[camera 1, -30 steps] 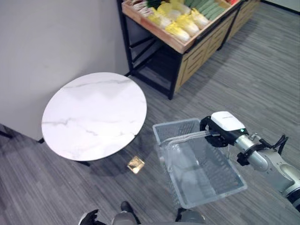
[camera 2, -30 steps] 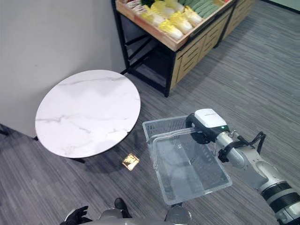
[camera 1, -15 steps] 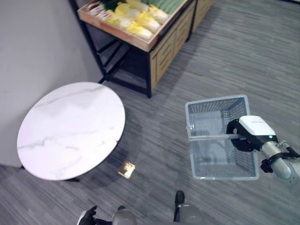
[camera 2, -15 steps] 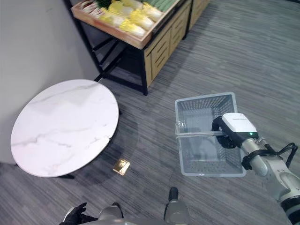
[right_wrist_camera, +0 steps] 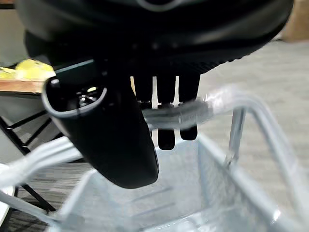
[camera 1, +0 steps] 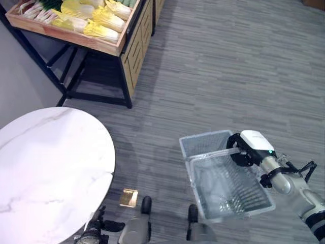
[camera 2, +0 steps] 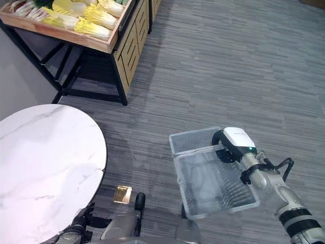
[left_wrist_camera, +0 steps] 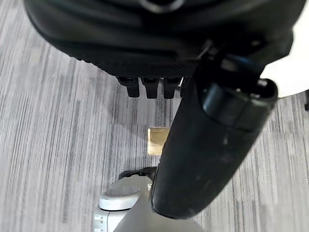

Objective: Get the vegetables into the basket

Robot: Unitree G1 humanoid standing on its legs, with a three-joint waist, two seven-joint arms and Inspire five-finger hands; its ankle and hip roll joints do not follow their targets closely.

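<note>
My right hand is shut on the handle of a clear mesh basket, which hangs low over the floor in front of me to the right. Its fingers curl round the handle bar, and I see nothing inside the basket. The vegetables, pale yellow cabbages and some greens, lie in a wooden shelf tray at the far left, well away from the basket. My left hand hangs idle near the bottom edge with relaxed fingers, holding nothing.
A round white marble table stands close on my left. The wooden produce shelf rests on a black metal frame beyond it. A small brass plate is set in the grey striped carpet near my feet. Open floor stretches ahead and right.
The whole view has swung to the right, so the table and shelf now sit further left. The basket still hangs from my right hand, a little lower in view than half a second ago.
</note>
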